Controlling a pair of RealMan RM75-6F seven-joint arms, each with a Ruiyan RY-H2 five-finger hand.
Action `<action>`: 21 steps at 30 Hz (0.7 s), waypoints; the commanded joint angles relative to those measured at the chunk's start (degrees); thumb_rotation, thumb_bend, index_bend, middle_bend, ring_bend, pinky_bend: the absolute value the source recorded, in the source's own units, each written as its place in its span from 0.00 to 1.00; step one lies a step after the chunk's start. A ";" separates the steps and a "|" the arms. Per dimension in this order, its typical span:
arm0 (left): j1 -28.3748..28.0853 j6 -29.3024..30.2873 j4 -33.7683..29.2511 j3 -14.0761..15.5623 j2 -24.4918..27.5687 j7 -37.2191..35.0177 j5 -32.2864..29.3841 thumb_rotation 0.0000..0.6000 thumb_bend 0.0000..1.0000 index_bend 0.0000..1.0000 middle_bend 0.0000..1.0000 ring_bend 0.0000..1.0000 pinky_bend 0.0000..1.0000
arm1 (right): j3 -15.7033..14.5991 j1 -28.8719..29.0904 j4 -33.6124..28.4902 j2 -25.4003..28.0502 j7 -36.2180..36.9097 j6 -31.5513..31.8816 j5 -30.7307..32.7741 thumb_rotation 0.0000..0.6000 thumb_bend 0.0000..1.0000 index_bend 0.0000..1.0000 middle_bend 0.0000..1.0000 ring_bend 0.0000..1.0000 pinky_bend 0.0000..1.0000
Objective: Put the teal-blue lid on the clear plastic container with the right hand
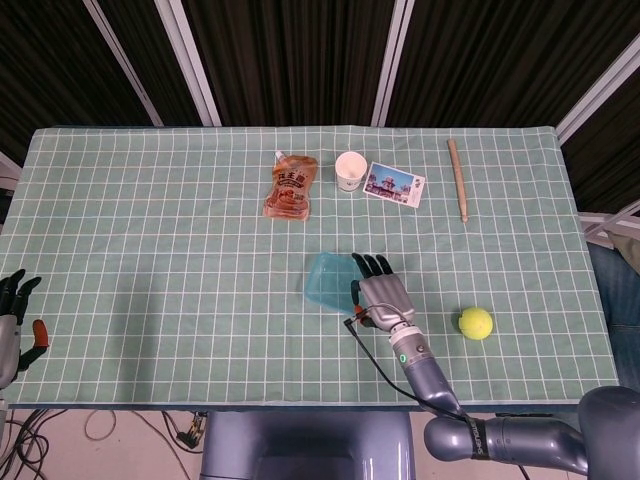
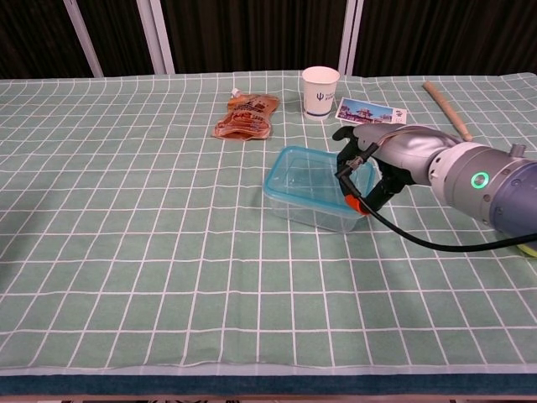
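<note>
— Hanging off the surface's left edge: left hand, fingers spread, empty. Sitting mid-surface: teal-blue lid, flat atop the clear plastic container.

— Lying skewed, long axis seemingly running left-right. Draping over its right edge: right hand, likely seating it. Gripping or just pressing? Impossible telling.

Clear glossy plastic container; matt checked cloth tablecloth; paper cup.

Cup between pouch and postcard
</note>
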 commanded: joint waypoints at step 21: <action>0.00 -0.08 -0.09 0.01 0.09 -0.19 -0.06 1.00 0.64 0.11 0.00 0.00 0.00 | 0.74 1.03 0.72 -0.99 -2.44 -0.73 2.48 1.00 0.45 0.72 0.06 0.00 0.00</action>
